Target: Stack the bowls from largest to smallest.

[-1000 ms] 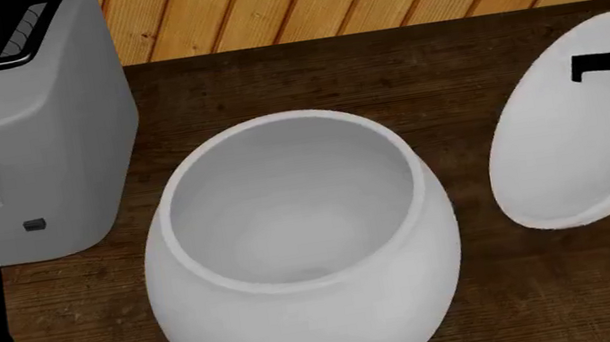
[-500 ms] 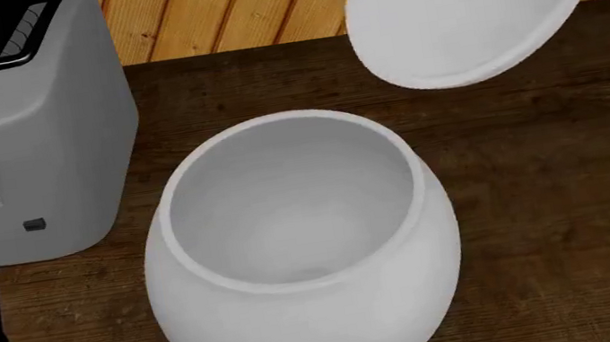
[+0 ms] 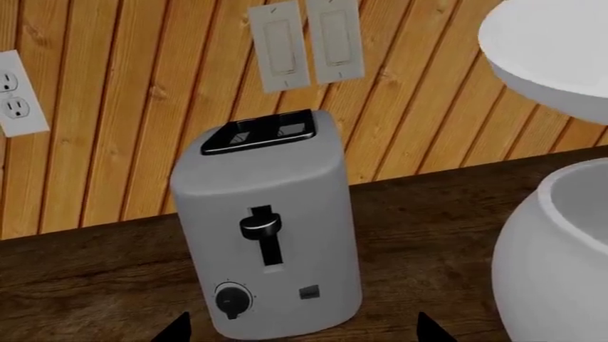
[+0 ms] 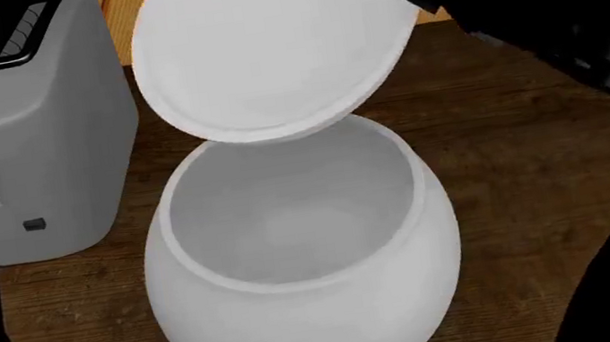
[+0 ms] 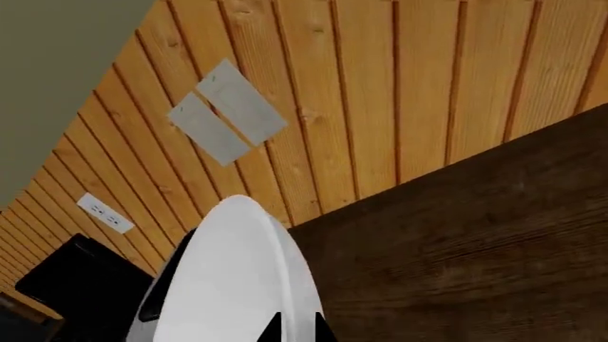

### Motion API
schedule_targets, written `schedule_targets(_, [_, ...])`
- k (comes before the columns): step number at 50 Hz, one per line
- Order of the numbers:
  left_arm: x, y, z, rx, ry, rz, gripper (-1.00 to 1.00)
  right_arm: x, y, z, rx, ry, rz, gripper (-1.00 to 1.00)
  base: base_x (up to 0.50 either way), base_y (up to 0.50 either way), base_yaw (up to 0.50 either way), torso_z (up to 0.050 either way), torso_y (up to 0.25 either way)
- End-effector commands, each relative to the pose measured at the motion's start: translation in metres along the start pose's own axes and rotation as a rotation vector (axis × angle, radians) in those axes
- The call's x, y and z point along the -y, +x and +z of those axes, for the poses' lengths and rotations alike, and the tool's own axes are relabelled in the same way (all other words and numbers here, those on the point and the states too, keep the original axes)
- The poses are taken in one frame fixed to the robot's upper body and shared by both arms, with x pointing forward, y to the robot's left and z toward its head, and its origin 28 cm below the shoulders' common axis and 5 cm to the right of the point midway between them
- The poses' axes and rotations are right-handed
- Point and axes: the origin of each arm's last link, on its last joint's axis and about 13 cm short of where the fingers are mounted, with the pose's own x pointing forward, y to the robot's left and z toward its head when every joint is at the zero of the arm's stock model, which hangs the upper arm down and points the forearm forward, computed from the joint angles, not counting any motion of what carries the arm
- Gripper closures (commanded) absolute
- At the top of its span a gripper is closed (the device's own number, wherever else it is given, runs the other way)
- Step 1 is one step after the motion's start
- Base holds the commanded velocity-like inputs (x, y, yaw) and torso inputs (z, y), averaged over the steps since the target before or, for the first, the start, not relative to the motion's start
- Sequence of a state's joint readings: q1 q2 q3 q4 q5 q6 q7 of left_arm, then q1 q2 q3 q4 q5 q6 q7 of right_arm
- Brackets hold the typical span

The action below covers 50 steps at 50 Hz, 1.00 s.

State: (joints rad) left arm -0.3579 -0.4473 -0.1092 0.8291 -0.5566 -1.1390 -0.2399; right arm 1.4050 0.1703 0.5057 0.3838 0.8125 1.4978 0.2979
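Medium bowl (image 4: 269, 49) overhangs huge bowl (image 4: 299, 253) mouth; toaster (image 4: 15, 133) beside.

A matt, smooth white finish, like unglazed ceramic, is seen on the huge bulbous bowl (image 4: 302, 271) at the centre of the head view and on the medium shallow bowl (image 4: 268, 45) above it. Dark brown wood with visible grain is shown on the table (image 4: 519, 148), and lighter, orange-toned planks with knots on the wall (image 3: 124, 107). The toaster (image 4: 15, 133) at upper left is rendered in smooth matt grey, with glossy black trim around its slots.
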Motion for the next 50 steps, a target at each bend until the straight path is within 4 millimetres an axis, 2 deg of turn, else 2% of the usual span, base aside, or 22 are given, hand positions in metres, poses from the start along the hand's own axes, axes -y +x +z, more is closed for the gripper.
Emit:
schedule_targets(1, [-0.001, 0.0, 0.0, -0.001, 0.0, 0.002, -1.0, -0.005, -0.004, -0.024, -0.084, 0.07, 0.112, 1.0, 0.0, 0.0, 0.0, 0.0, 0.0])
schedule_targets(21, [0.0, 0.0, -0.002, -0.008, 0.001, 0.002, -1.0, 0.033, -0.032, -0.054, -0.092, 0.096, 0.017, 1.0, 0.0, 0.0, 0.0, 0.0, 0.0])
schedule_targets(32, [0.0, 0.0, -0.001, -0.009, 0.002, 0.003, -1.0, 0.056, -0.029, -0.073, -0.136, 0.133, -0.021, 1.0, 0.0, 0.0, 0.0, 0.0, 0.0])
schedule_targets(43, [-0.001, 0.001, -0.003, -0.011, 0.002, 0.004, -1.0, 0.063, -0.024, -0.088, -0.181, 0.14, -0.032, 1.0, 0.0, 0.0, 0.0, 0.0, 0.0])
schedule_targets(50, [-0.001, 0.001, -0.003, -0.01, 0.003, 0.002, -1.0, 0.062, -0.028, -0.089, -0.189, 0.136, -0.021, 1.0, 0.0, 0.0, 0.0, 0.0, 0.0])
